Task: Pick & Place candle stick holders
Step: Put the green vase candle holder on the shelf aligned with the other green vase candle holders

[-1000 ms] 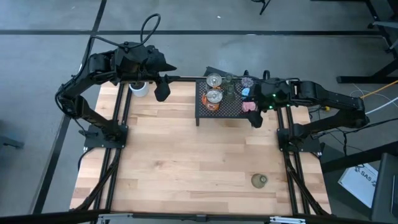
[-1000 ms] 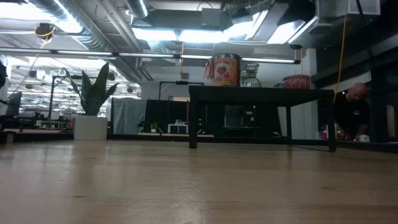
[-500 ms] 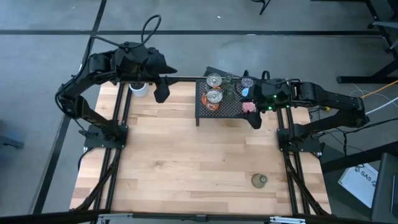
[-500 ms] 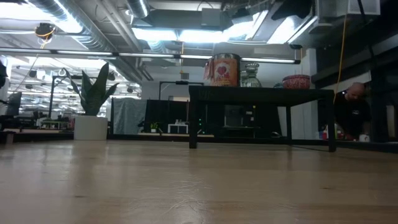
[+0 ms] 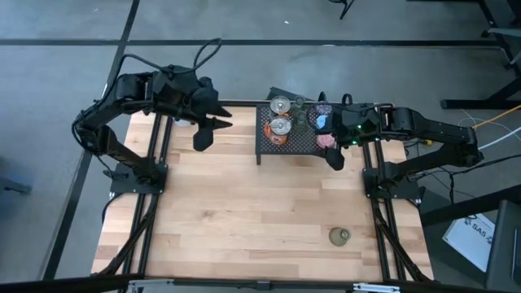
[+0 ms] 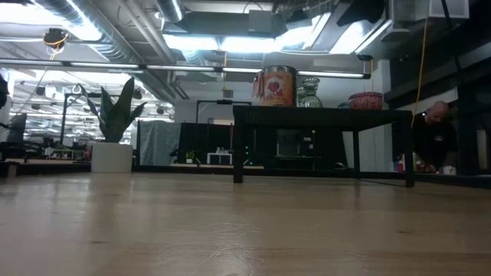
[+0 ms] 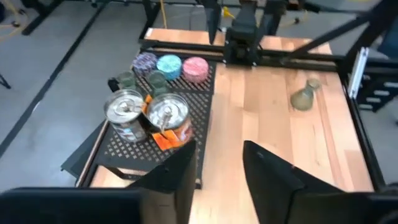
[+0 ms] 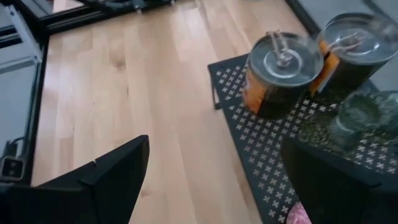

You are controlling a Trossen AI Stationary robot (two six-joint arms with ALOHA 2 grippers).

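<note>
A black mesh rack (image 5: 291, 140) stands at the table's far edge. On it are two silvery holders with orange accents (image 7: 168, 116) (image 7: 124, 112), two green glass ones (image 7: 157, 81), and a purple-speckled (image 7: 144, 62), a blue (image 7: 168, 65) and a pink holder (image 7: 195, 68). One olive-green holder (image 5: 339, 237) sits alone on the wood near the table's front right. My left gripper (image 5: 202, 136) is open and empty above the table, left of the rack. My right gripper (image 5: 334, 158) is open and empty at the rack's near right corner, beside the pink holder (image 5: 327, 140).
A white pot with a green plant (image 6: 112, 130) stands at the far left, behind my left arm. A person (image 6: 437, 123) shows in the room beyond the table's right side. Bare wood (image 5: 244, 212) lies between the rack and the near edge.
My left gripper has swung a little toward the table's near edge, away from the far left corner. The right arm and all the holders have kept still.
</note>
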